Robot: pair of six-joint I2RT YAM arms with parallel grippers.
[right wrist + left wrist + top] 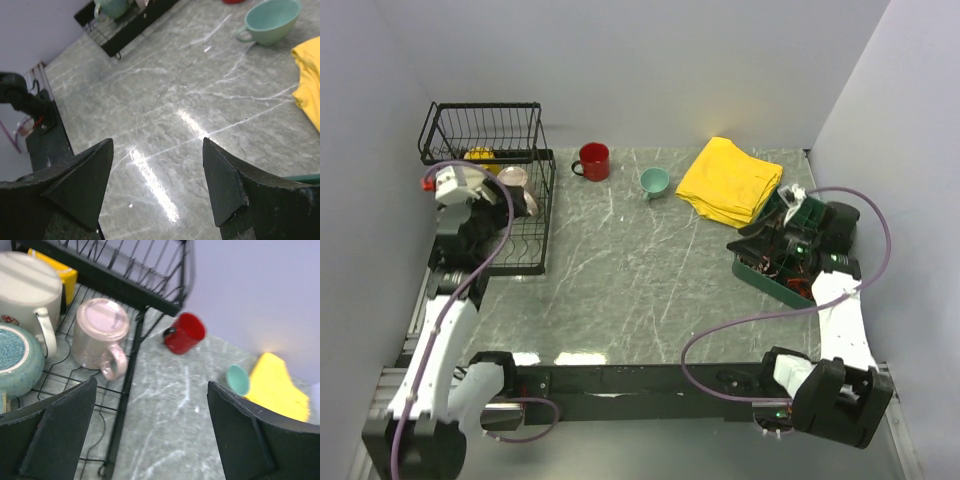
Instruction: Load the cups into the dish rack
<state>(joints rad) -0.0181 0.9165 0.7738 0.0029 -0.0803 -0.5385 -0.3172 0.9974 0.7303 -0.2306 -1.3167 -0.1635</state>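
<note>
- Left gripper stands wide open with nothing between its fingers. It hovers over the near edge of the dish rack and touches no cup that I can see.
- Right gripper is also open and empty. It is held above the table on the right side, by the green tray.
- Four cups sit in the rack. The pinkish-beige mug, the cream mug and the grey-green mug are upside down on the flat tray, and the yellow mug is on it too, under the raised basket.
- Two cups are outside the rack. The red mug stands just beside it, and the small teal mug lies between the red mug and the yellow cloth.
- The step in hand looks like clearing the rack to fetch the next cup, most likely the small teal one, with the right gripper.
- To do it well, lift the left gripper's open fingers straight up before swinging right. The pinkish-beige mug's handle points toward the near finger, and the rack's side wire is close.
- For the teal mug, come down over its body with the jaws set crosswise to the handle, which points toward the near edge of the table.
- Free room in the rack seems tight, so choose the spot before carrying the mug over.
</note>
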